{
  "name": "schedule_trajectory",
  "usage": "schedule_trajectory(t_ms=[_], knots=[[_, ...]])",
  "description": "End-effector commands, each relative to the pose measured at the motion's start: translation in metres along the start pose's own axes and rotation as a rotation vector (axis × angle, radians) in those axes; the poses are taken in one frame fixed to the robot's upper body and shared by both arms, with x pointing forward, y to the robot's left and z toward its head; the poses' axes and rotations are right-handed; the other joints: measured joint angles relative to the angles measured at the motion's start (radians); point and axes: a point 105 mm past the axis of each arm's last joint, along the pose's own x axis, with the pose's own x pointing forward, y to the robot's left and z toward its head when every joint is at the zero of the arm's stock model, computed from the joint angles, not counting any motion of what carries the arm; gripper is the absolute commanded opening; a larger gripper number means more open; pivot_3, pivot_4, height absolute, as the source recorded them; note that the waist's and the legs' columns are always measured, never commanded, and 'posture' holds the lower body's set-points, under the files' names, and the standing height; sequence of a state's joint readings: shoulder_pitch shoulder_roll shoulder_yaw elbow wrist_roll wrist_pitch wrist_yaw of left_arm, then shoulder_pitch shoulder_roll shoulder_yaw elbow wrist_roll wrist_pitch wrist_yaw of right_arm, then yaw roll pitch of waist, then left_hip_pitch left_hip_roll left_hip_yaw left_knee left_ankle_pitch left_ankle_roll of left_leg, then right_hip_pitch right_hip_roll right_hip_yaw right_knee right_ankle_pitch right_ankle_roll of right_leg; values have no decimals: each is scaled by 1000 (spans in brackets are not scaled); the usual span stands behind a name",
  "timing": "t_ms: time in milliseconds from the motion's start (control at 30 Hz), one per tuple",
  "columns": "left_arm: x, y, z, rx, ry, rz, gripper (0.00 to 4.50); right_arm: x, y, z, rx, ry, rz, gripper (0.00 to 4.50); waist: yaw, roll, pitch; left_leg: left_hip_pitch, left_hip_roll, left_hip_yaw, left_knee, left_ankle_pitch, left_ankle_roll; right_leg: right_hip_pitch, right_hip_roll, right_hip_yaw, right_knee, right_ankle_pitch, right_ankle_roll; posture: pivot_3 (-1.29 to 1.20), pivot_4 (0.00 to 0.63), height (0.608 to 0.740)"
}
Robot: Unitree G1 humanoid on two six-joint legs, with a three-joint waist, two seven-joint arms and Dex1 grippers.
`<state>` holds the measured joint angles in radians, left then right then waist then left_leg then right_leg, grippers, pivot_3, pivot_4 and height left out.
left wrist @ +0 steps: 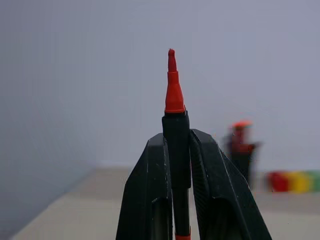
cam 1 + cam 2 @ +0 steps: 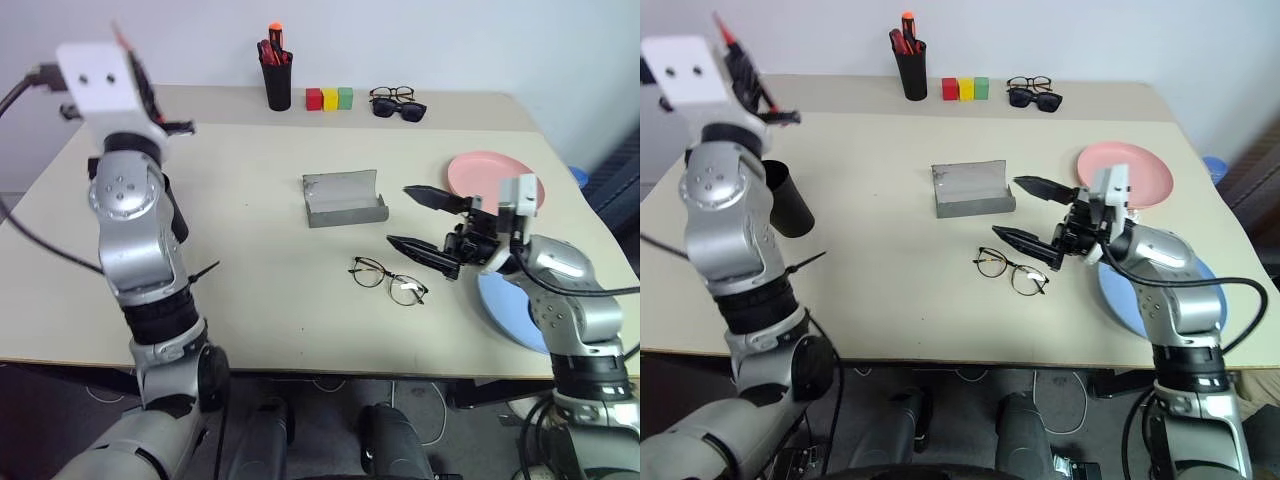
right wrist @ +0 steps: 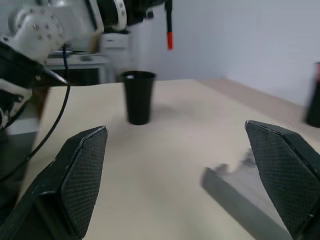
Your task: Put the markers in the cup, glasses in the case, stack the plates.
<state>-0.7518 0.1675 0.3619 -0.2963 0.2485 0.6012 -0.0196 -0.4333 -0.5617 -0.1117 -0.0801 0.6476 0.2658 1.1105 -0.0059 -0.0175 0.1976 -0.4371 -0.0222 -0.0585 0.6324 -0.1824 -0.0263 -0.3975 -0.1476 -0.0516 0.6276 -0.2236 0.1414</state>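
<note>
The left fingers (image 1: 180, 165) are clamped on the red marker (image 1: 174, 95), held high over the left end of the bench (image 2: 250, 220), above the black cup (image 2: 788, 200). The right fingers (image 2: 425, 225) stand wide apart and empty, pointing left over the bench. The wire-framed glasses (image 2: 388, 280) lie just below the lower right finger; the open grey case (image 2: 343, 198) sits just left of the upper one. Behind the right fingers lies the pink plate (image 2: 480, 172), with the blue plate (image 2: 1120, 300) under the right arm
</note>
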Motion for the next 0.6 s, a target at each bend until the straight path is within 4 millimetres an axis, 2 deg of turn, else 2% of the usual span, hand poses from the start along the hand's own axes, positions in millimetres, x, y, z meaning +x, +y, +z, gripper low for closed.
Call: schedule_trajectory(t_ms=[33, 133, 200, 600], knots=[[-1, 13, 15, 72, -71, 115, 53, 9, -2, 6, -47, -31, 49, 4500, 6, 0, 0, -1, 0, 0, 0, 0, 0, 0, 0, 0, 0, 0, 0, 0, 150, 740], [3, 29, 1, 67, -15, 205, 53, 16, -5, 4, -57, -33, 71, 4500, 8, 0, 0, 0, 0, 0, 0, 0, 0, -1, 0, 0, 0, 0, 0, 0, 150, 740], [3, 31, -6, 55, 12, 227, 53, 18, -7, 3, -63, -34, 74, 4500, 9, 0, 0, 0, 0, 0, -1, 0, 0, -1, 0, 0, 0, 0, 0, 0, 150, 740], [-14, 7, -38, -1, 123, 138, 53, 9, -13, 3, -103, -8, 44, 4500, 13, 0, 0, -1, 0, 0, -1, 0, 0, -1, 0, 0, -1, 0, 0, 0, 150, 740]])
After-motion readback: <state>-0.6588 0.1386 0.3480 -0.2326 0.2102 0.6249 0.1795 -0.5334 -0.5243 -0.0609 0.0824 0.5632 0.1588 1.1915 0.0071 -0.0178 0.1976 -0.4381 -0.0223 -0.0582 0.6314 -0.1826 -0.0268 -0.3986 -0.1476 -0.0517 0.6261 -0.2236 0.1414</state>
